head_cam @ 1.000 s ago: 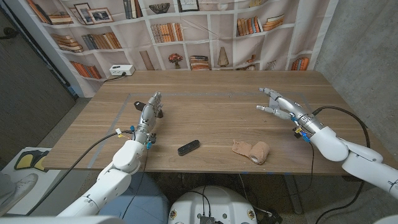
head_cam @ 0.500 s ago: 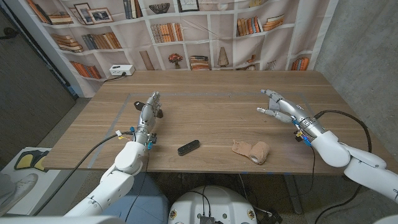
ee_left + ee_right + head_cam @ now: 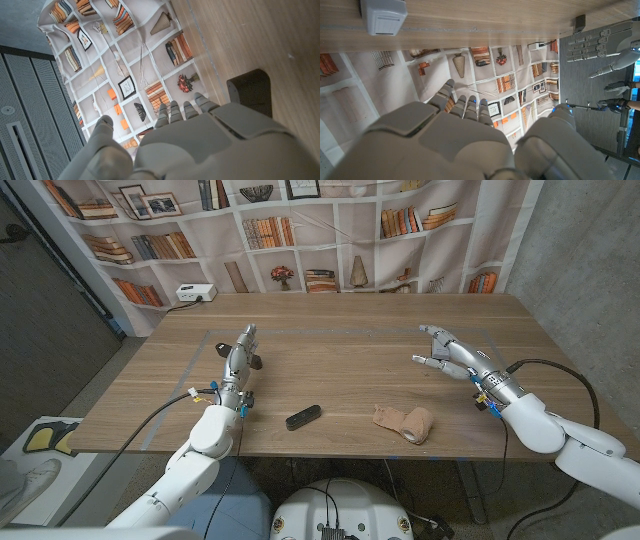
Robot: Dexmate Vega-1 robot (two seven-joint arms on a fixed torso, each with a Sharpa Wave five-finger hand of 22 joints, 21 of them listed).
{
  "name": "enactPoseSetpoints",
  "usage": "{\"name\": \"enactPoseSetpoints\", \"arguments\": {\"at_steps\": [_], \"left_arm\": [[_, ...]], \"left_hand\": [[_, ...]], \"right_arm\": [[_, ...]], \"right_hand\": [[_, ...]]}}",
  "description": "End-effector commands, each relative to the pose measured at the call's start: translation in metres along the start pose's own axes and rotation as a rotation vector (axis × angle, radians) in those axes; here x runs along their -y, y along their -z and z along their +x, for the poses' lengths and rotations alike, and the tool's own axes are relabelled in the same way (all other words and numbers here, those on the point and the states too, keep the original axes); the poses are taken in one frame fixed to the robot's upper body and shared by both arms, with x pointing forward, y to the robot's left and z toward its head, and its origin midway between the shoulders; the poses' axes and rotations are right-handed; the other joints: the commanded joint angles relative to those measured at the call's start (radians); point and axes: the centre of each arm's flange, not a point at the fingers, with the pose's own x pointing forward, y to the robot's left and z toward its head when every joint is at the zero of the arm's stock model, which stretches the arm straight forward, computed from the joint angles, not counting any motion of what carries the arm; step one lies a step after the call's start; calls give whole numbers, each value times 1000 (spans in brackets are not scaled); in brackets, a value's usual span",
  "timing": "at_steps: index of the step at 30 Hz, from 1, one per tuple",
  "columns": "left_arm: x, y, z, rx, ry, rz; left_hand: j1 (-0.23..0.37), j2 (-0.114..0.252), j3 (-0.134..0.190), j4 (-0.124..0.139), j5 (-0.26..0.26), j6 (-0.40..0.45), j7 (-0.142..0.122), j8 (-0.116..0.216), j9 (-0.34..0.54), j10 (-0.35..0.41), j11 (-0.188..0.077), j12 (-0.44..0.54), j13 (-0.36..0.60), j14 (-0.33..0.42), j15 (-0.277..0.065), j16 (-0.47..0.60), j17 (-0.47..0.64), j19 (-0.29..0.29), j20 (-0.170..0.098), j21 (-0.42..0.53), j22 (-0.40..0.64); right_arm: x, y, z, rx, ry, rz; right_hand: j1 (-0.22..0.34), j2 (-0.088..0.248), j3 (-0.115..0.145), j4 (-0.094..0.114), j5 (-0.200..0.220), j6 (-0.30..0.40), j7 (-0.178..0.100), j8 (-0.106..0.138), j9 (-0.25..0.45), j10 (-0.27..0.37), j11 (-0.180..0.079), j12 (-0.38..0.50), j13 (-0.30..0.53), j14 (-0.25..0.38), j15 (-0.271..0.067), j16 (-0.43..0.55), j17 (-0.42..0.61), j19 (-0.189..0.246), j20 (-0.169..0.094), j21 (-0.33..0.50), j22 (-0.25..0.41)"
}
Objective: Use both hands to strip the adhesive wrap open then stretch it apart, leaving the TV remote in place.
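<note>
A tan, crumpled roll of adhesive wrap (image 3: 406,422) lies on the wooden table (image 3: 340,360) close to the near edge, right of centre, with a loose flap of its fabric trailing to the left of the roll. To its left, well apart from it, a small black oblong TV remote (image 3: 303,417) lies at a slight angle, also near the front edge.

The left hand (image 3: 240,352) stands on the left side of the table, farther back than the remote, fingers straight and held close together, pointing away from the robot, with the thumb sticking out to the side; it holds nothing. In the left wrist view the same left hand (image 3: 200,135) shows its pale fingers side by side, a dark object beside them on the table.

The right hand (image 3: 447,350) hovers over the right side of the table, beyond and to the right of the wrap, well apart from it, fingers spread and slightly curled, empty. The right wrist view shows its back (image 3: 445,135) with the fingers fanned.

A bookshelf-print curtain (image 3: 300,230) hangs behind the table, and a white box (image 3: 195,293) sits at the far left edge.
</note>
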Motion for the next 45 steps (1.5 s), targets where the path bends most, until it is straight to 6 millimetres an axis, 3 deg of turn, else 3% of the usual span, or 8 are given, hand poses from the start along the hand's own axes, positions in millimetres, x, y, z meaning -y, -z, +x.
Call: {"name": "enactPoseSetpoints", "arguments": {"at_steps": [1, 5, 9, 13, 20, 26, 37, 45], "left_arm": [[-6, 1, 4, 5, -24, 8], [-8, 2, 6, 3, -27, 7], [-9, 3, 7, 1, -23, 16], [-10, 5, 7, -2, -25, 14], [-9, 7, 9, -4, -26, 10], [-6, 10, 9, -9, -28, 6], [2, 15, 10, -15, -21, 1], [3, 16, 9, -22, -23, 1]], "left_hand": [[0, 4, 4, -4, 4, 10, 3, 4, 3, 6, 1, 4, 2, 3, 3, 1, 2, -2, 2, 5, 3], [0, 6, 5, -3, 4, 11, 4, 3, 3, 7, 2, 4, 2, 4, 3, 0, 2, -2, 2, 5, 3], [0, 8, 6, -3, 5, 13, 2, 3, 3, 7, 0, 3, 2, 4, 2, 0, 2, -1, 1, 5, 3], [1, 10, 7, -3, 5, 18, 1, 2, 3, 17, 1, 6, 2, 6, 2, 0, 2, 1, 1, 5, 3], [1, 12, 8, -3, 5, 21, 2, 1, 3, 22, 2, 6, 2, 10, 1, 0, 2, 4, 2, 6, 3], [1, 13, 8, -3, 5, 22, 2, 0, 3, 25, 3, 6, 2, 14, 2, 0, 2, 5, 2, 6, 3], [1, 15, 9, -2, 5, 24, 2, -2, 3, 27, 2, 5, 2, 15, 1, -1, 2, 7, 2, 6, 3], [2, 15, 10, -3, 5, 25, 1, -3, 3, 27, 4, 4, 2, 15, 0, -1, 2, 8, 1, 6, 3]], "right_arm": [[-1, -8, -6, -13, -1, -4], [-4, -11, -9, -12, -10, -5], [-7, -15, -11, -12, -8, -9], [-9, -17, -14, -16, 1, -2], [-9, -21, -20, -26, 18, -27], [-3, -22, -26, -42, 33, -43], [2, -28, -32, -29, 35, -71], [-6, -34, -38, -37, 22, -58]], "right_hand": [[9, 8, 5, -3, -4, 2, 12, 3, 6, -5, 16, -3, 4, -3, 10, 7, 2, -3, 16, 3, 3], [13, 13, 7, -4, -8, 26, 5, 12, 6, -1, 17, 0, 4, 0, 17, 10, 3, -5, 17, 5, 3], [19, 16, 9, -6, -13, 48, -9, 18, 5, 12, -10, 7, 5, 10, 15, 15, 3, -1, 18, 9, 3], [28, 24, 14, -9, -17, 45, 3, 14, 5, 25, 14, 12, 5, 22, 11, 20, 4, 7, 19, 13, 3], [54, 37, 25, -20, -28, 45, 7, 10, 5, 40, 16, 16, 6, 73, 45, 35, 4, 57, 19, 27, 2], [70, 33, 27, -27, -39, 54, 68, 11, 5, 69, 56, 23, 7, 100, 75, 39, 4, 81, 20, 27, 2], [82, 34, 31, -31, -44, 72, 85, 15, 5, 96, 57, 30, 7, 119, 79, 42, 4, 96, 24, 26, 2], [155, 98, 83, -49, -61, 64, 105, 14, 9, 109, 61, 28, 9, 124, 85, 37, 6, 99, 29, 20, 2]]}}
